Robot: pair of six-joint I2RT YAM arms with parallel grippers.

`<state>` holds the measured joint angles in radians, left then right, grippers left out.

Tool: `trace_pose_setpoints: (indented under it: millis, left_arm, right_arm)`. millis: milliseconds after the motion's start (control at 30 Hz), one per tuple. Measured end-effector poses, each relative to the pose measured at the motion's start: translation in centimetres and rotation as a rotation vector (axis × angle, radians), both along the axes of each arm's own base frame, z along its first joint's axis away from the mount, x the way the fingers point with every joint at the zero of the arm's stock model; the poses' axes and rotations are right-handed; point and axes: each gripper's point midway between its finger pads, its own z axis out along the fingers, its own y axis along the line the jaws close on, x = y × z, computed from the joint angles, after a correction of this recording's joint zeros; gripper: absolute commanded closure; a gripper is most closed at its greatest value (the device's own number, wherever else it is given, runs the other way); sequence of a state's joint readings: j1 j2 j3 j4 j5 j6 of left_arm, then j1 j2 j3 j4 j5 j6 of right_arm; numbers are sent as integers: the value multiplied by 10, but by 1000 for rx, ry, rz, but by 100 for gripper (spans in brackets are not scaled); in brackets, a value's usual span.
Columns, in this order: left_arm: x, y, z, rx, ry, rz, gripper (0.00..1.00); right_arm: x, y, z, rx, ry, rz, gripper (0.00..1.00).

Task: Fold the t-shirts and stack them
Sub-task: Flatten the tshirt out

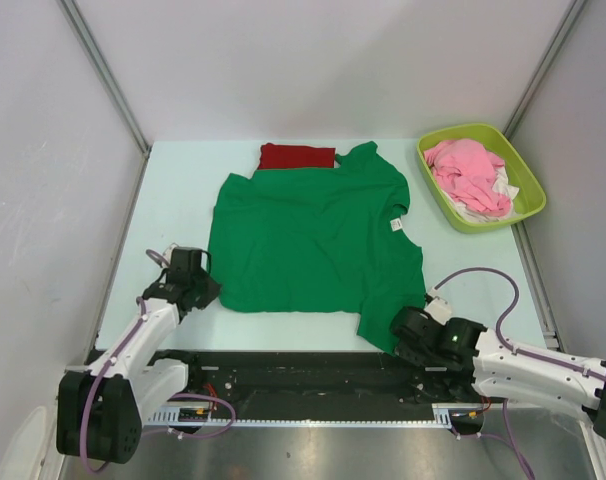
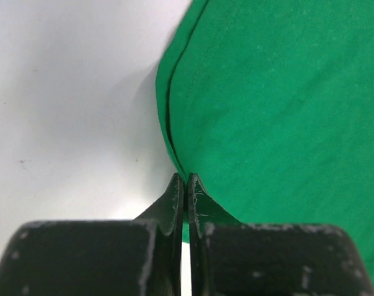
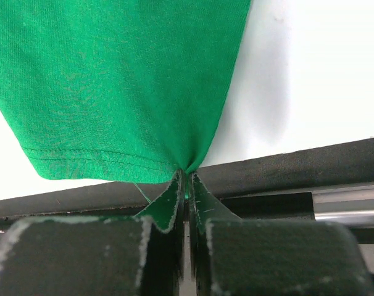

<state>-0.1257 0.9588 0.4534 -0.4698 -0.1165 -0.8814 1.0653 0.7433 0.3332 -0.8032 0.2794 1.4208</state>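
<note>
green t-shirt [image 1: 313, 235]: lies spread flat on the table [image 1: 183, 180], long axis left-right, collar and white neck tag [image 1: 395, 225] toward the right, bottom hem toward the left. left gripper [image 2: 185, 180]: fully closed, pinches the doubled hem edge at the near-left corner, green showing between the tips. right gripper [image 3: 186, 176]: fully closed too, clamps a bunched tip of green cloth at the near-right, looks like the near sleeve cuff, just over the black strip [image 3: 286, 169] along the near side. so both grips on the near long edge, one per end, whole body of the shirt away from both, toward the far side. judgement: step in hand = first fold, near edge carried away across the long axis toward the far edge; needs both arms lifting and travelling together, otherwise skews. neither arm nearer overall, each at its own corner. dark red t-shirt [image 1: 297, 156]: sits folded at the far side, right against the green far edge, touching or tucked under, cannot tell which. risk, as a guess: overshooting drags green cloth onto the red. lime basket [image 1: 531, 190] with pink garment [image 1: 468, 172] and white cloth [image 1: 501, 185]: far right, apart from the shirt, not part of this.
</note>
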Motion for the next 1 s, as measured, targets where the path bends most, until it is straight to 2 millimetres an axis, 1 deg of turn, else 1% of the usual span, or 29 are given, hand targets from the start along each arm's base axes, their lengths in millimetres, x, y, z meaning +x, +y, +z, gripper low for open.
trace_pose_setpoints:
  millis: [133,200,233,300,367,400,467,500,600,700,800,1000]
  left_arm:
    - [0,-1,5,-7,-18,-3,100]
    - [0,-1,8,-12,-33,-11,100]
    - [0,-2,10,-13,-39,-13,100]
    - [-1,-1,13,-13,-46,-18,100]
    - [-2,-1,17,-15,-51,-22,100]
    - [-1,-2,20,-22,-57,-27,100]
    - [0,-2,28,-27,-78,-36,100]
    - [1,-3,33,-27,-92,-42,100]
    - [4,-4,49,-39,-145,-53,100]
    - [4,-3,67,-43,-198,-58,100]
    - [1,-5,83,-49,-234,-70,100]
    - [-14,-4,97,-54,-268,-75,100]
  right_arm:
    - [1,-1,2,-5,-3,-1,100]
    - [6,-4,12,-20,-35,-6,100]
    - [11,-3,21,-15,-63,-11,100]
    - [22,-1,46,14,-133,-18,100]
    - [36,3,77,62,-220,-26,100]
    - [43,3,92,81,-262,-38,100]
    - [56,-1,116,92,-329,-64,100]
    - [61,-4,124,85,-355,-74,100]
    - [71,-15,137,44,-403,-91,100]
    - [74,-25,147,17,-435,-95,100]
    - [72,-33,157,15,-457,-98,100]
    - [60,-52,176,57,-500,-114,100]
